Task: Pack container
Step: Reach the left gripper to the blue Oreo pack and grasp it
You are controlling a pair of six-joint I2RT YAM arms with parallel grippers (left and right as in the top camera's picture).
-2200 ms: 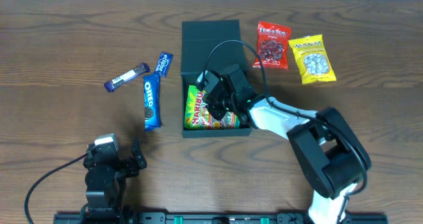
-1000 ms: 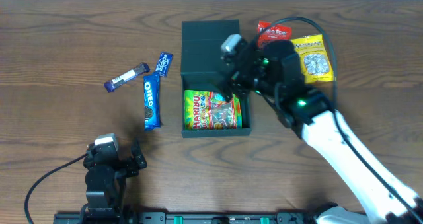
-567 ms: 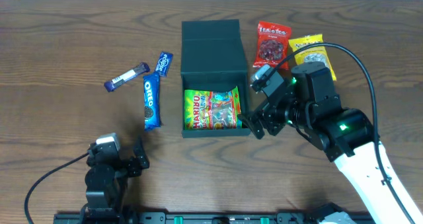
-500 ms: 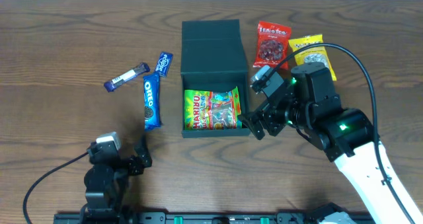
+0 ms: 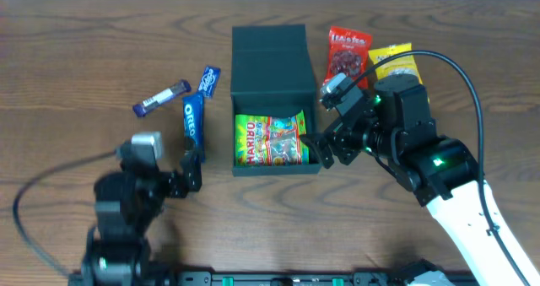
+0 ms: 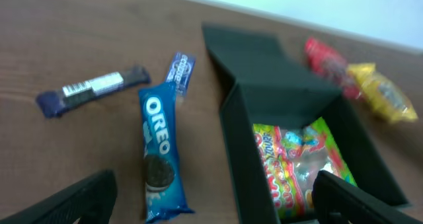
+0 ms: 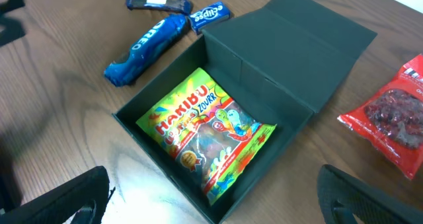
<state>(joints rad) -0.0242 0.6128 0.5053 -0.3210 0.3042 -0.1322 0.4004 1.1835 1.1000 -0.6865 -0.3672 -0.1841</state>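
While both stand with fingers wide apart and empty, the left end effector (image 5: 189, 169) hovers nearest, just beside the Oreo packet (image 5: 193, 119). The right end effector (image 5: 324, 148) hangs at the right wall of the open container (image 5: 270, 62), which sits mid-way across the bench (image 5: 67, 58) with a Haribo bag (image 5: 272, 140) inside. Farther off lie a red packet (image 5: 348, 56) and a yellow packet (image 5: 398, 65).

Container (image 7: 264, 85) open, flap lid laid back. Haribo packet (image 7: 205, 135) flat inside. Oreo pack (image 7: 147, 45), Eclipse gum (image 7: 211, 14), dark bar (image 7: 157, 2) on table (image 7: 59, 92) off its left side; red bag (image 7: 396, 112) off its right. Right gripper (image 7: 211, 174) spread wide.
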